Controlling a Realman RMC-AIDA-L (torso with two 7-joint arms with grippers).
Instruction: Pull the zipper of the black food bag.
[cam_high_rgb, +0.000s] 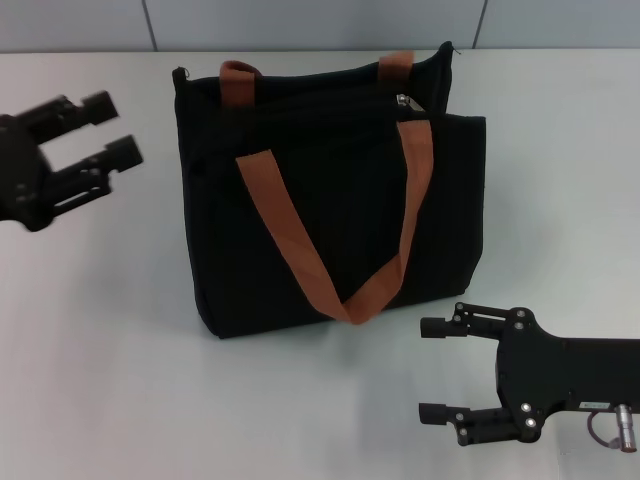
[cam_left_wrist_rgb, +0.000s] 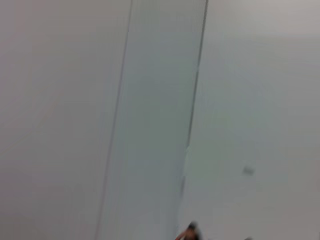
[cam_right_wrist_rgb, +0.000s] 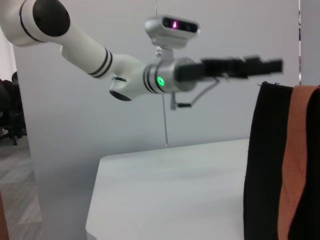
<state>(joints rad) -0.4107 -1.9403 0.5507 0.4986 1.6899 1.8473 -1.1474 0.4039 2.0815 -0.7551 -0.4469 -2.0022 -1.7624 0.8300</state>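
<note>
The black right gripper (cam_high_rgb: 432, 370) is hovering nearest, fingers spread wide, holding nothing, just off the bag's lower front corner. The large black fabric food bag (cam_high_rgb: 330, 210) with orange-brown webbing straps (cam_high_rgb: 300, 250) is standing upright mid-table, its small silver zipper pull (cam_high_rgb: 405, 101) sitting at the top right end. The black left gripper (cam_high_rgb: 112, 128) is hanging open, apart from the bag's left. A white table (cam_high_rgb: 100, 380) is bearing everything; grey wall panels (cam_high_rgb: 300, 22) are standing behind.

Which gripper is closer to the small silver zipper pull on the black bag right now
Right, narrowly. The right gripper sits below the small silver zipper pull, in front of the black fabric bag; the left gripper hovers off the bag's left side.
</note>
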